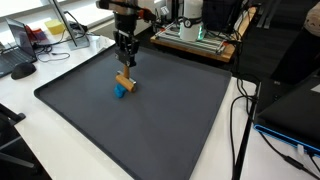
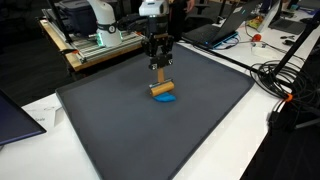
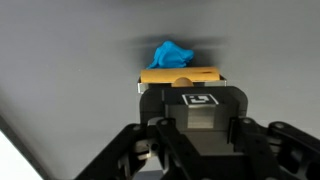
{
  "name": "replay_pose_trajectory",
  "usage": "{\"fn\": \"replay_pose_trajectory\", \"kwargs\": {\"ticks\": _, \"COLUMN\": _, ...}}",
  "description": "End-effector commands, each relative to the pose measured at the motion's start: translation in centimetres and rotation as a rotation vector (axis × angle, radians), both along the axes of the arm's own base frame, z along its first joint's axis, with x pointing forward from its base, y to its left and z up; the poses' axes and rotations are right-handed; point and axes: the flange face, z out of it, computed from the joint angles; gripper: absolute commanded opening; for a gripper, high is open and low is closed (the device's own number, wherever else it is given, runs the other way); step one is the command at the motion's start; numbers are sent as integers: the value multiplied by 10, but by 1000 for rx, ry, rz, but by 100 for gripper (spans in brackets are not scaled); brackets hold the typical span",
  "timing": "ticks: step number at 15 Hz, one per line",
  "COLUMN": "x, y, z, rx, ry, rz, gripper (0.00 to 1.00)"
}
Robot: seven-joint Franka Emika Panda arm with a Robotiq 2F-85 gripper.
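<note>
Jaws of gripper (image 2: 160, 70) narrow, right over wooden roller with handle (image 2: 162, 89); pinching it. Hangs tilted between fingertips, above blue lump (image 2: 167, 99) on dark mat (image 2: 100, 120). Seems light, rigid, smooth; best pinched across handle.

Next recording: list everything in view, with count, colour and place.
wooden roller with handle: one, tan, between the end effector's fingertips, just above the blue thing
blue thing: one, crumpled, on the mat under the roller
mat: one, dark grey, covering most of the table
table: one, white, under the mat
cables: several, black, on the table beside the mat
wooden board: one, behind the mat, carrying equipment
end effector: one, black, above the mat's middle
</note>
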Motion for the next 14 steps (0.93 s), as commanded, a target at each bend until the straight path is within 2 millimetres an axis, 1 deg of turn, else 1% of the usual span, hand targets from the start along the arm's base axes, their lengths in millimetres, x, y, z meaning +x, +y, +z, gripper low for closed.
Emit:
{"fn": "replay_pose_trajectory", "kwargs": {"ticks": 1, "x": -21, "y": -23, "z": -23, "rx": -113, "ry": 31, "rz": -74, "gripper": 22}}
{"fn": "replay_pose_trajectory", "kwargs": {"ticks": 2, "x": -22, "y": -23, "z": -21, "rx": -121, "ry": 24, "rz": -95, "gripper": 22}}
{"fn": "replay_pose_trajectory", "kwargs": {"ticks": 4, "x": -23, "y": -13, "z": -20, "rx": -148, "ry": 8, "rz": -152, "gripper": 22}}
{"fn": "replay_pose_trajectory", "kwargs": {"ticks": 5, "x": -24, "y": -3, "z": -25, "rx": -160, "ry": 6, "rz": 26, "gripper": 22}}
{"fn": "replay_pose_trajectory", "kwargs": {"ticks": 6, "x": -25, "y": 2, "z": -26, "rx": -185, "ry": 3, "rz": 57, "gripper": 22}}
{"fn": "replay_pose_trajectory", "kwargs": {"ticks": 7, "x": -27, "y": -1, "z": -21, "rx": -217, "ry": 3, "rz": -106, "gripper": 22}}
{"fn": "replay_pose_trajectory", "kwargs": {"ticks": 11, "x": -29, "y": 8, "z": -21, "rx": -256, "ry": -23, "rz": -205, "gripper": 22}}
{"fn": "replay_pose_trajectory", "kwargs": {"ticks": 12, "x": -29, "y": 15, "z": -25, "rx": -253, "ry": -37, "rz": -20, "gripper": 22}}
{"fn": "replay_pose_trajectory", "kwargs": {"ticks": 14, "x": -31, "y": 18, "z": -25, "rx": -295, "ry": -41, "rz": 53, "gripper": 22}}
